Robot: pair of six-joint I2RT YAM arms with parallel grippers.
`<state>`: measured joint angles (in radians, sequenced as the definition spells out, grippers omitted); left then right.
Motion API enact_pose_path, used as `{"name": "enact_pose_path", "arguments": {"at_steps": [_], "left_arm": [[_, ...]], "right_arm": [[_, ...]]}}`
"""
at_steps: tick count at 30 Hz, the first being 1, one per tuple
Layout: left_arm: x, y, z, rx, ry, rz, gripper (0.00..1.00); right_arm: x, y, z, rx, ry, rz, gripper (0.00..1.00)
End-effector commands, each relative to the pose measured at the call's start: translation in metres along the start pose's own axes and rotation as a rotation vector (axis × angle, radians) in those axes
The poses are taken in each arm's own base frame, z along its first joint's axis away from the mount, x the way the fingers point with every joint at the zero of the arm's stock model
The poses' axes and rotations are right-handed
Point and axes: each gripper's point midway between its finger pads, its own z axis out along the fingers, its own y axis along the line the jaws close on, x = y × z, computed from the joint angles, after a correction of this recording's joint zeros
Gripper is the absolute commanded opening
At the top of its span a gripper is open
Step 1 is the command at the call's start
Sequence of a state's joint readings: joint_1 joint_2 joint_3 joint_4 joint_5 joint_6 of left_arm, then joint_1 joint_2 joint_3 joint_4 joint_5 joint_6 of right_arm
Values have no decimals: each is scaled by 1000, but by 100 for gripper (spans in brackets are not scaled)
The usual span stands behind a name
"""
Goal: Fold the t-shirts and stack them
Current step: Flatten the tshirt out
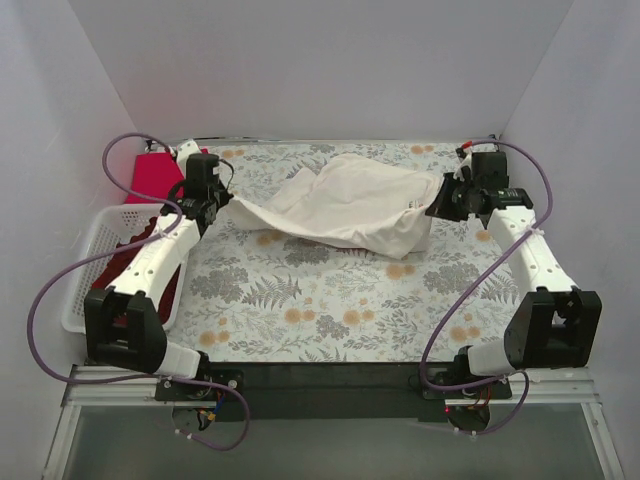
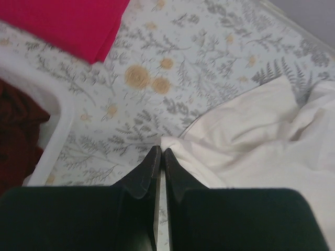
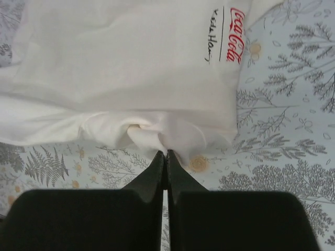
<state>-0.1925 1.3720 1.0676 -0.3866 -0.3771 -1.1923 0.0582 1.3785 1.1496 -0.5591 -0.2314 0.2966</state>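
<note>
The cream-white t-shirt [image 1: 350,205] lay rumpled on the bench [image 1: 330,310], drawn out between both claws. The left claw [image 2: 160,151] was closed tight on a cloth corner, and the right claw [image 3: 164,154] was closed tight on a bunched fold. The shirt was judged light, limp and apt to sag, so best held at corners or seams. The crimson-pink shirt [image 2: 68,21] lay ahead-left of the left claw. The maroon shirt [image 2: 15,136] sat in the basket [image 2: 57,120] to its left.

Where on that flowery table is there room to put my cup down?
The widest bare patch is the near floral cloth, between the cream shirt and the near edge. The far side is crowded: the left gripper and right gripper pinch that shirt, the crimson shirt fills the far-left corner, the basket lines the left edge.
</note>
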Motion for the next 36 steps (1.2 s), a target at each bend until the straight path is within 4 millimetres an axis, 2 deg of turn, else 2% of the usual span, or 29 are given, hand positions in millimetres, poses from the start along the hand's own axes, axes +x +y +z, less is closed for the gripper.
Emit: {"name": "enact_pose_path", "arguments": {"at_steps": [1, 3, 4, 6, 7, 9, 10, 14, 17, 22, 25, 31, 36], "left_arm": [[-45, -24, -4, 46, -59, -15, 0], [-37, -20, -8, 55, -51, -11, 0], [-35, -19, -9, 65, -59, -12, 0], [-20, -11, -10, 65, -44, -8, 0], [-5, -3, -11, 60, -23, -1, 0], [10, 3, -13, 64, 5, 4, 0], [24, 12, -15, 57, 26, 11, 0], [50, 29, -20, 43, 58, 23, 0], [62, 39, -19, 19, 67, 21, 0], [69, 38, -16, 37, 73, 10, 0], [70, 38, -17, 41, 75, 7, 0], [68, 37, -19, 48, 67, 4, 0], [68, 37, -20, 49, 64, 6, 0]], "right_arm": [[-3, 8, -2, -44, 43, 0, 1], [16, 5, 0, -52, 77, 6, 1], [45, -4, 7, -48, 147, 25, 1], [73, -11, 10, -49, 202, 43, 1], [97, -14, 14, -65, 253, 63, 1], [119, -16, 15, -81, 296, 76, 3], [137, -17, 15, -97, 341, 92, 5], [167, -16, 12, -135, 406, 110, 7], [178, -18, 12, -134, 408, 121, 16], [167, -16, 16, -131, 319, 157, 34], [161, -11, 18, -158, 274, 172, 40], [179, -24, 23, -106, 295, 196, 47], [184, -17, 19, -151, 304, 207, 44]]}}
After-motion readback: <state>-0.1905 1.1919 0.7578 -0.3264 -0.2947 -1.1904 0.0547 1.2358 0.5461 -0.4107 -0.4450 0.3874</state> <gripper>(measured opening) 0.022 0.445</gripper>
